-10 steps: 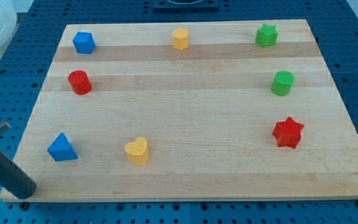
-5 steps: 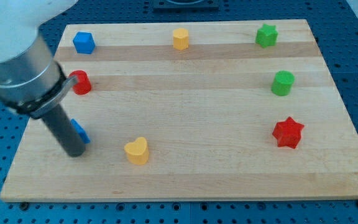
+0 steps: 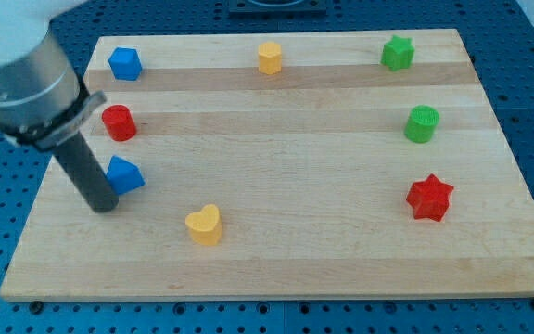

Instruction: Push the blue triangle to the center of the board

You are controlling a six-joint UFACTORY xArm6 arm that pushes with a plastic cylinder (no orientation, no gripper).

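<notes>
The blue triangle [image 3: 125,175] lies on the wooden board [image 3: 276,176] at the view's left, below the red cylinder [image 3: 117,122]. My tip [image 3: 103,205] rests on the board just left of and below the blue triangle, touching or almost touching its left edge. The rod rises from it up and to the left, where the arm's grey and white body fills the corner.
A blue cube-like block [image 3: 124,63] sits top left, a yellow hexagon [image 3: 268,57] top middle, a green star [image 3: 398,52] top right. A green cylinder [image 3: 422,123] and a red star [image 3: 429,197] are at the right. A yellow heart [image 3: 204,224] lies bottom middle-left.
The tip came onto the board from its bottom left corner. The blue triangle has been pushed up and a little to the right, toward the red cylinder.
</notes>
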